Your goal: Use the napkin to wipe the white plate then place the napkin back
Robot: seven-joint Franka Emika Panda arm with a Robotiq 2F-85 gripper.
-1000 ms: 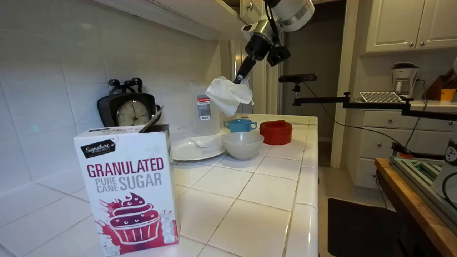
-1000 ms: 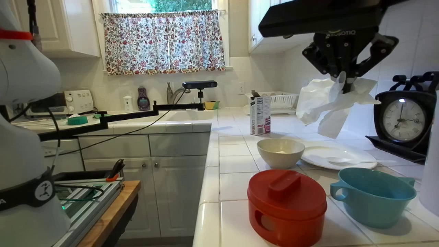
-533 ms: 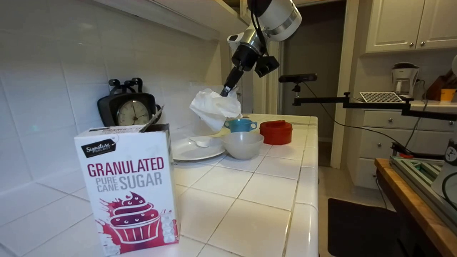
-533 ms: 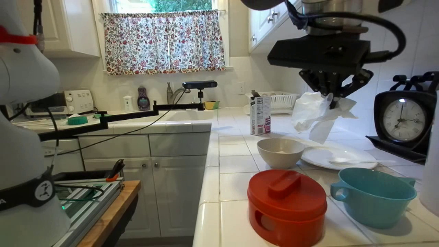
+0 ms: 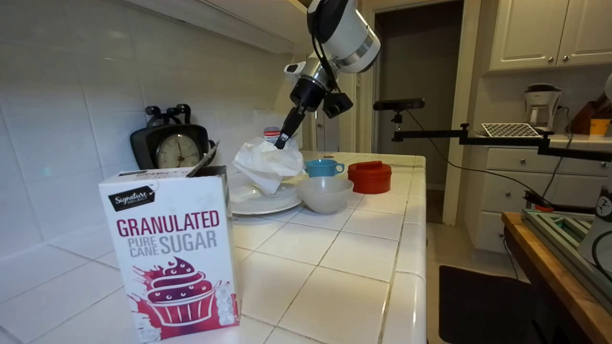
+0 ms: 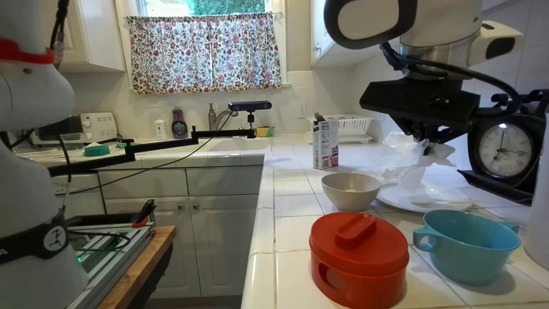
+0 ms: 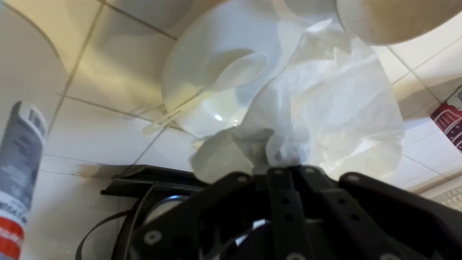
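The crumpled white napkin (image 5: 267, 165) hangs from my gripper (image 5: 281, 143), which is shut on its middle. In an exterior view, the napkin (image 6: 401, 159) and gripper (image 6: 426, 148) are over the white plate (image 6: 396, 195). The napkin's lower tip is close to the plate; I cannot tell if it touches. In the wrist view, the napkin (image 7: 346, 97) bunches at the fingertips (image 7: 285, 166) and hides part of the plate (image 7: 223, 32). A white spoon (image 7: 242, 70) lies on the plate, its handle over the rim.
A white bowl (image 6: 351, 193) stands beside the plate. A red lidded container (image 6: 359, 262) and a blue two-handled cup (image 6: 469, 253) stand close by. A black clock (image 6: 502, 146) is at the wall. A bottle (image 7: 21, 162) and a sugar box (image 5: 172, 258) also stand on the counter.
My gripper has come down with the napkin, from high above the counter to just over the plate, moving toward the clock and sugar box in an exterior view. The dishes have not moved.
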